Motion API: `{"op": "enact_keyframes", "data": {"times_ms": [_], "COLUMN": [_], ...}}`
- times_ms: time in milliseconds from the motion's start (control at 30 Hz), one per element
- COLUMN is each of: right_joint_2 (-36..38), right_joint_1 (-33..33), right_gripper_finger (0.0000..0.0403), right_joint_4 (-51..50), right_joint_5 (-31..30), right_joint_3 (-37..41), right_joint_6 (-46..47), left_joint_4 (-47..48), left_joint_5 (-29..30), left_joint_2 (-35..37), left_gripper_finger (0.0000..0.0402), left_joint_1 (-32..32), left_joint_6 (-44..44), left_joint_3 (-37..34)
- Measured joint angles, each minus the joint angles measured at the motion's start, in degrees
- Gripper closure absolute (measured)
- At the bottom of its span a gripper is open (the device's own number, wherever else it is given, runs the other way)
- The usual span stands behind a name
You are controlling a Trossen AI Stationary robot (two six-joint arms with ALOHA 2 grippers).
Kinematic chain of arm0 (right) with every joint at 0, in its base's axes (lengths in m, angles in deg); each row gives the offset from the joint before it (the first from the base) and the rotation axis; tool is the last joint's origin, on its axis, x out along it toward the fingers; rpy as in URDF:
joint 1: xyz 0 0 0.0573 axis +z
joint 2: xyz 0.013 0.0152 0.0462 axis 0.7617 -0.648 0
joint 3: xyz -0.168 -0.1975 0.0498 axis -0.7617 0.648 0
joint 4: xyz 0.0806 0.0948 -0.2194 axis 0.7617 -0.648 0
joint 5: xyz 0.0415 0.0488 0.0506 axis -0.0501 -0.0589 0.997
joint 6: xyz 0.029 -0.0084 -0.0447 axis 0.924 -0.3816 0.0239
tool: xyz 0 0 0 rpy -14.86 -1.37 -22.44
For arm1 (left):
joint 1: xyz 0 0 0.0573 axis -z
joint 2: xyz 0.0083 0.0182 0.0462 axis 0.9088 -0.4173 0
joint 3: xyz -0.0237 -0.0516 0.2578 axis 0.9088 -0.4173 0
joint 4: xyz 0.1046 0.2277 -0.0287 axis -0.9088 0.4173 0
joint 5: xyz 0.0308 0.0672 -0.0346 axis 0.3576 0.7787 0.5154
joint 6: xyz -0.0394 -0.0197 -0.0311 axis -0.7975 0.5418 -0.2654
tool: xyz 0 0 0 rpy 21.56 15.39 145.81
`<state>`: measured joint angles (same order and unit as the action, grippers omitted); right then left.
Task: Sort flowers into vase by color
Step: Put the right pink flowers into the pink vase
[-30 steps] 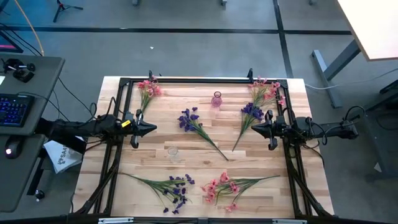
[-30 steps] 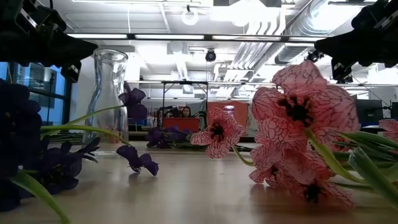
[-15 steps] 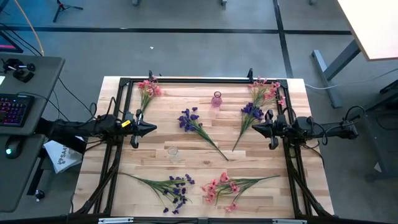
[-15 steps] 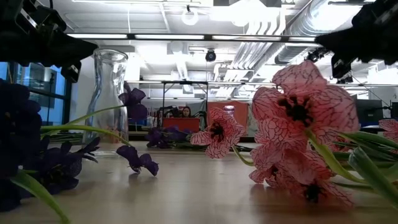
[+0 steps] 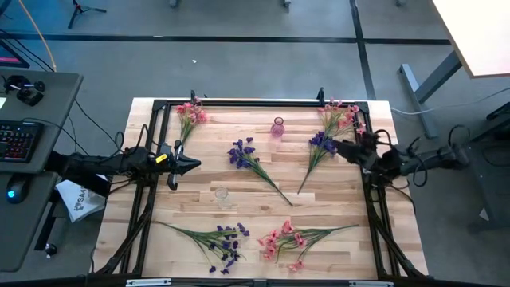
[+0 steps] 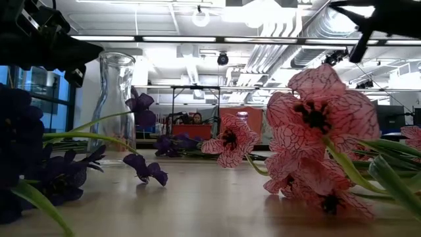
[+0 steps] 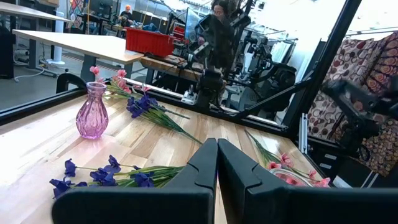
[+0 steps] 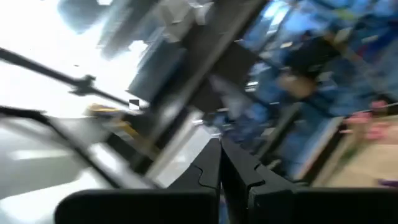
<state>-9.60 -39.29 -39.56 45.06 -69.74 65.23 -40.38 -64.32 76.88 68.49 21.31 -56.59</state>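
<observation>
Several flower sprigs lie flat on the wooden table [image 5: 199, 209]: a pink one at the far left [image 5: 190, 114], a purple one in the middle [image 5: 247, 156], a purple [image 5: 320, 146] and a pink one [image 5: 343, 118] at the far right, and a purple [image 5: 221, 239] and a pink one [image 5: 285, 239] near the front. A small pink vase [image 5: 277, 127] stands at the far middle and a clear glass vase [image 5: 221, 195] nearer the front. My left gripper [image 5: 196, 164] is shut and empty at the left side. My right gripper [image 5: 331, 145] is shut and empty, above the far-right purple sprig.
A black frame [image 5: 255, 102] runs around the table's far, left and right sides. In the low view the clear vase [image 6: 116, 105] stands behind the purple blossoms [image 6: 39, 164], and pink blossoms [image 6: 316, 131] fill the right. Bare wood lies between the middle sprig and the near ones.
My right gripper has risen and swung toward the table's far edge, turning so that it now points slantwise over the far-right purple sprig; it stays shut. The flowers and vases have not moved.
</observation>
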Motion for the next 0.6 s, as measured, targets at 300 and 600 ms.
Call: {"op": "enact_keyframes", "data": {"times_ms": [300,600], "right_joint_2": [-32.47,-41.15], "right_joint_1": [-2.65,-10.32], "right_gripper_finger": [0.0398,0.0272], "right_joint_4": [-17.31,-67.65], "right_joint_5": [-1.46,13.03], "right_joint_3": [-17.74,-34.67], "right_joint_6": [13.24,27.46], "left_joint_4": [0.00,0.00], "left_joint_5": [0.01,0.01], "left_joint_2": [-0.02,0.00], "left_gripper_finger": [0.0402,0.0402], "left_joint_1": [0.00,0.00], "left_joint_6": [-0.02,0.00], "left_joint_3": [0.00,0.01]}}
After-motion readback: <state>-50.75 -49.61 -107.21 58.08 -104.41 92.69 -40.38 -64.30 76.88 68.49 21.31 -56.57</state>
